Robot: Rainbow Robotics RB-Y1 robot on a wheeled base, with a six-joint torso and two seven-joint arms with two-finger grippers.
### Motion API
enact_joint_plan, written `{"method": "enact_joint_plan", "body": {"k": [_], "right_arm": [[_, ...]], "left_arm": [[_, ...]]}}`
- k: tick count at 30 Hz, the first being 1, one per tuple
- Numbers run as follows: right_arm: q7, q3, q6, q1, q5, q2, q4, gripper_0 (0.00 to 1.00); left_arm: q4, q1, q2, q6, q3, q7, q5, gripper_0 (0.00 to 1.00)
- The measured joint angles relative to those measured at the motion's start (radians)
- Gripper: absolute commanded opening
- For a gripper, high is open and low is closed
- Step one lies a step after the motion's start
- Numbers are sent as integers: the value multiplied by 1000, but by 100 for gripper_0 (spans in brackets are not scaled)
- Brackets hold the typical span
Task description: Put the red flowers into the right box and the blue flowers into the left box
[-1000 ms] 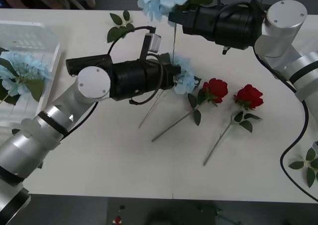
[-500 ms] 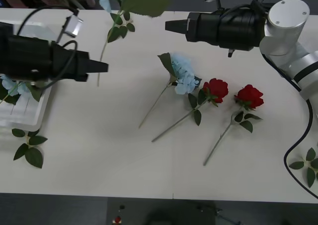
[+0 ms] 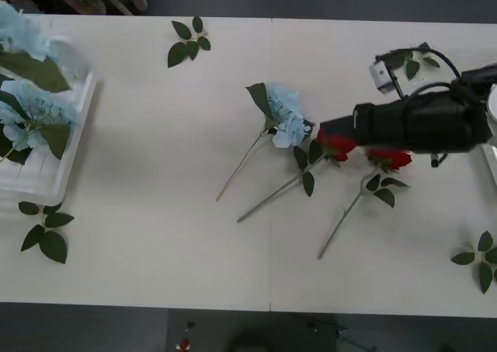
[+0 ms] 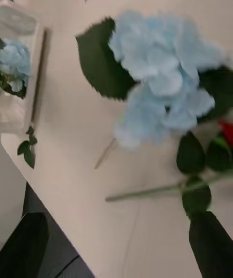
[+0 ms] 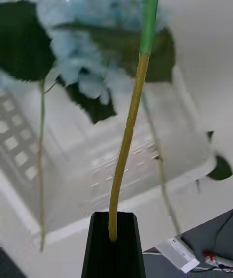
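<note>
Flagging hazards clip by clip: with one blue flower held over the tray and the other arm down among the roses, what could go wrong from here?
1. The left pincer grips only the tip of a blue flower's stem above the left box; the stem could swing or land outside.
2. The right pincer hangs over a red rose beside the blue flower on the table; it could catch the wrong one.

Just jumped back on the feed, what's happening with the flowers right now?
The left hand is shut on the stem of a blue flower, holding it over the left box, where another blue flower already lies. The right hand has come down over the middle of the table, at the two red flowers, open, gripping nothing. One more blue flower lies on the table beside them, not yet sorted.
</note>
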Motion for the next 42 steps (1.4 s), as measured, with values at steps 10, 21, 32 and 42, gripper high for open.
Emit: {"method": "enact_joint_plan", "body": {"k": [10, 21, 32, 42], "right_arm": [[-449, -46, -12, 184, 333, -106, -129, 85], [-649, -38, 104, 177, 651, 34, -8, 84], [-833, -38, 104, 166, 832, 173, 41, 78], [-841, -38, 106, 103, 897, 278, 180, 52]], "left_arm": [[238, 0, -44, -129, -55, -394, -158, 6], [283, 0, -81, -337, -160, -394, -242, 86], [247, -3, -113, -277, -155, -394, -128, 100], [197, -4, -118, -5, 25, -394, 301, 100]]}}
